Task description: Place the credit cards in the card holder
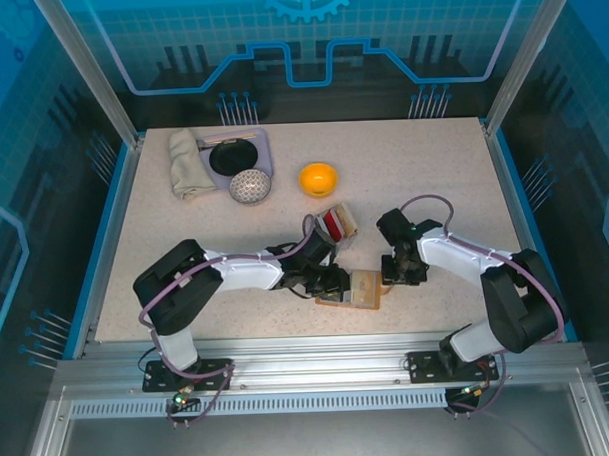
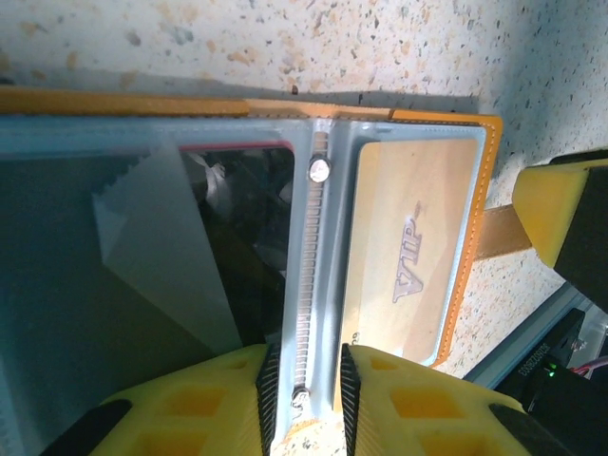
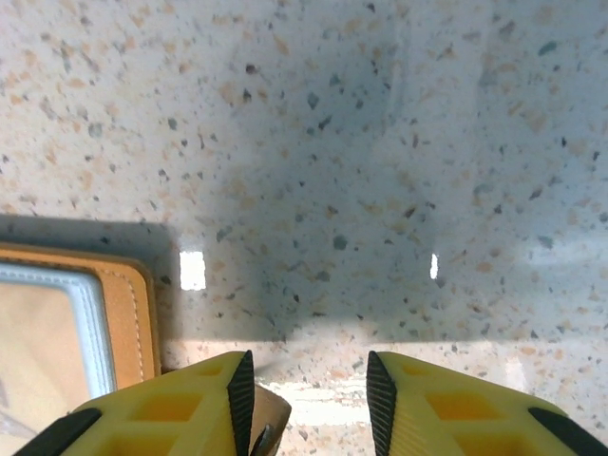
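The only legible text is "VIP", in slanted grey letters running lengthwise along the beige card (image 2: 404,190) tucked inside the card holder (image 2: 487,180). A small mark near that card's lower edge is too cut off to read.

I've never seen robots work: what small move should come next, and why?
Probably move the right gripper left to the card holder's right end. Its jaws stand open and empty, the beige VIP card looks seated in the card holder, and the left gripper clamps its middle fold.
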You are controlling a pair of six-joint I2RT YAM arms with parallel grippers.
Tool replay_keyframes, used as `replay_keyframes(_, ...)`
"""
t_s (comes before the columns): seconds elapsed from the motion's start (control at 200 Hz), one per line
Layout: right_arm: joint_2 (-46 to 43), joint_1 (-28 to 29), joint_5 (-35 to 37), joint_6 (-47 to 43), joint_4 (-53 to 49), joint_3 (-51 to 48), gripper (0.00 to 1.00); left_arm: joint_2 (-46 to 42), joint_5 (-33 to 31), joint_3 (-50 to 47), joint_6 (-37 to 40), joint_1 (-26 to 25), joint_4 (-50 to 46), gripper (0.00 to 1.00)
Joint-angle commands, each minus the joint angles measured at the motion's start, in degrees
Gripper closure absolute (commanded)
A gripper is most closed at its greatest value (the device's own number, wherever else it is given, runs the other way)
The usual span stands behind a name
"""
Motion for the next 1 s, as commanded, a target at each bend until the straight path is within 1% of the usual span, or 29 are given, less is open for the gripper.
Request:
replay_keyframes(0.0, -0.32, 1.61, 0.96, -0.97, -5.14, 1.65, 0.63, -2.27, -1.50, -1.48, -1.23, 0.27, -0.46, 0.72)
replay_keyframes(0.145, 1.59, 3.20, 2.48, -2.12, -9.16, 3.87, 0.65, -2.54, -2.02, -2.02, -2.06, 0.29, -0.29, 0.72)
replay_keyframes(0.265, 4.91, 5.00, 5.72, -2.72, -11.97, 5.65, 0.69, -2.54, -2.08, -2.24, -2.29, 0.30, -0.23, 0.72)
replay_keyframes(0.32, 6.65, 5.56, 5.92, -3.12, -12.46, 5.68, 0.70, -2.44, -2.12, -2.30, -2.39, 0.30, -0.27, 0.72)
replay_keyframes(0.52, 10.52, 9.00, 5.92, -3.02, -14.43, 8.37, 0.69, -2.47, -2.51, -2.15, -2.46, 0.30, -0.95, 0.72)
replay_keyframes(0.64, 12.35, 9.13, 5.55, -2.45, -13.39, 7.89, 0.69, -2.59, -2.53, -2.21, -2.38, 0.30, -1.00, 0.72)
replay_keyframes(0.755, 13.07, 10.49, 5.81, -1.50, -12.13, 8.35, 0.69, -3.02, -2.95, -2.54, -2.68, 0.30, -1.17, 0.73)
replay_keyframes(0.995, 13.26, 13.10, 8.20, -4.88, -3.03, 9.91, 0.68, -5.36, -3.33, -7.37, -7.12, 0.29, 2.17, 0.74)
